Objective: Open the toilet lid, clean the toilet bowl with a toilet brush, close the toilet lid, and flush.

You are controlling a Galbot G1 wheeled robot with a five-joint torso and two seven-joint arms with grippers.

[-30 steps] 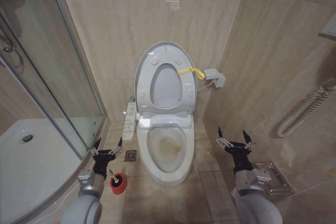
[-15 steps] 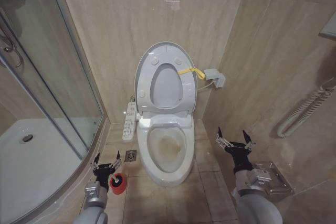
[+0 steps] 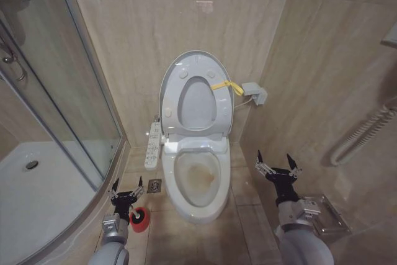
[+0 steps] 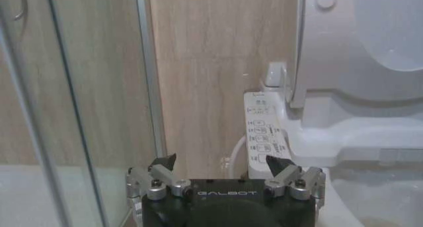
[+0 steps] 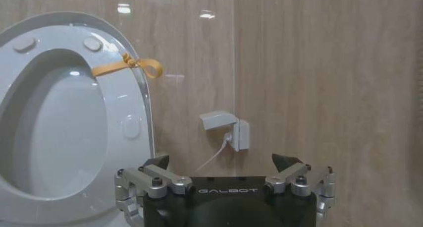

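At about eight o'clock from the toilet bowl point(image 3: 198, 181), the left gripper point(image 3: 127, 189) hovered low with its fingers spread and holding nothing, directly above the toilet brush point(image 3: 140, 219) in its red holder on the floor. The side control panel point(image 3: 152, 145) sat at the bowl's ten o'clock. The toilet lid point(image 3: 196, 96) stood upright at twelve o'clock against the wall (seat raised too, a yellow strap point(image 3: 224, 85) tied on it). At three o'clock, the right gripper point(image 3: 277, 167) hung with fingers apart, empty.

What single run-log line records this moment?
lid: up | bowl: stained | brush: on floor | left gripper: open above brush | right gripper: open, idle
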